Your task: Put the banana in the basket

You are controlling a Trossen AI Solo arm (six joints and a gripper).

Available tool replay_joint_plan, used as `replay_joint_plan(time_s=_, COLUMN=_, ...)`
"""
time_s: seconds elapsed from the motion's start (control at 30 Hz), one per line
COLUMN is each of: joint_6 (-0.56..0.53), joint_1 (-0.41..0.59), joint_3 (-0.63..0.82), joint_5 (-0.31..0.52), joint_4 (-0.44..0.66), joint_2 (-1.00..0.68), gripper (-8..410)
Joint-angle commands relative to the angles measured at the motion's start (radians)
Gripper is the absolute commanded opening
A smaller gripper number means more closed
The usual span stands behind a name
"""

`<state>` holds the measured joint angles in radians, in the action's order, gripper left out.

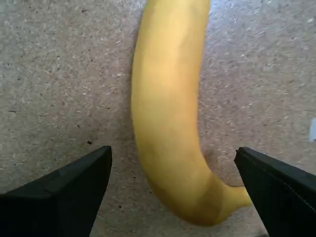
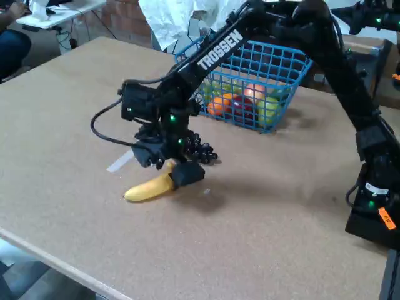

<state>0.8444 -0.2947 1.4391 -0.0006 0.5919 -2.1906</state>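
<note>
In the wrist view the gripper [image 1: 173,190] is straddling the banana [image 1: 168,113], its two black fingers [image 1: 64,192] standing spread at about 7 and 5 o'clock with bare tabletop showing between each pad and the yellow skin. The claw is released, not yet clenched on anything. The banana is lying flat on the speckled cork-brown table [image 1: 49,74], running from 12 o'clock down the middle of that view and curving toward 5 o'clock, where its tapered tip is sitting just beside the right-hand finger.

In the fixed view the gripper [image 2: 170,170] is hanging low over one end of the banana [image 2: 147,189], which is resting near the table's [image 2: 281,237] middle, at roughly 7 o'clock from the blue wire basket [image 2: 284,109]. The fingers seem to be set across the fruit's width rather than along it, likely because the narrow way is the only one that fits between them, and a crosswise pinch should keep a curved, smooth piece from rolling.

The basket is standing well apart, toward 1 o'clock from the banana, already holding several pieces of fruit in orange, red and green. A dark grape bunch [image 2: 200,150] is lying just behind the gripper, close enough that a sideways drift might nudge it. A pale strip [image 2: 119,164] is lying on the table at about 10 o'clock from the banana.
</note>
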Motion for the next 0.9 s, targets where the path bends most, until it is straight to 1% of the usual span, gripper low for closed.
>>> replay_joint_plan(time_s=0.0, joint_6=-0.013, joint_1=-0.001, joint_3=0.000, joint_5=-0.022, joint_4=0.004, joint_2=-0.018, gripper=347)
replay_joint_plan(time_s=0.07, joint_6=-0.014, joint_1=-0.002, joint_3=0.000, joint_5=-0.031, joint_4=0.003, joint_2=-0.023, gripper=344)
replay_joint_plan(time_s=0.17, joint_6=-0.030, joint_1=-0.002, joint_3=0.000, joint_5=-0.042, joint_4=0.000, joint_2=-0.025, gripper=328)
replay_joint_plan(time_s=0.23, joint_6=-0.032, joint_1=-0.002, joint_3=0.000, joint_5=-0.042, joint_4=-0.002, joint_2=-0.025, gripper=307)
replay_joint_plan(time_s=0.3, joint_6=-0.039, joint_1=-0.003, joint_3=0.000, joint_5=-0.042, joint_4=-0.004, joint_2=-0.025, gripper=275)
replay_joint_plan(time_s=0.37, joint_6=-0.057, joint_1=-0.003, joint_3=0.000, joint_5=-0.042, joint_4=-0.006, joint_2=-0.025, gripper=234)
replay_joint_plan(time_s=0.43, joint_6=-0.068, joint_1=-0.003, joint_3=0.000, joint_5=-0.041, joint_4=-0.011, joint_2=-0.025, gripper=182)
replay_joint_plan(time_s=0.53, joint_6=-0.090, joint_1=-0.002, joint_3=0.000, joint_5=-0.035, joint_4=-0.027, joint_2=-0.022, gripper=92)
replay_joint_plan(time_s=0.63, joint_6=-0.089, joint_1=-0.002, joint_3=0.000, joint_5=-0.034, joint_4=-0.037, joint_2=-0.021, gripper=-1)
replay_joint_plan(time_s=0.7, joint_6=-0.090, joint_1=-0.002, joint_3=0.000, joint_5=-0.034, joint_4=-0.041, joint_2=-0.021, gripper=5)
replay_joint_plan(time_s=0.8, joint_6=-0.090, joint_1=-0.003, joint_3=0.000, joint_5=-0.034, joint_4=-0.043, joint_2=-0.020, gripper=-3)
replay_joint_plan(time_s=0.87, joint_6=-0.090, joint_1=-0.003, joint_3=0.001, joint_5=-0.034, joint_4=-0.045, joint_2=-0.009, gripper=0)
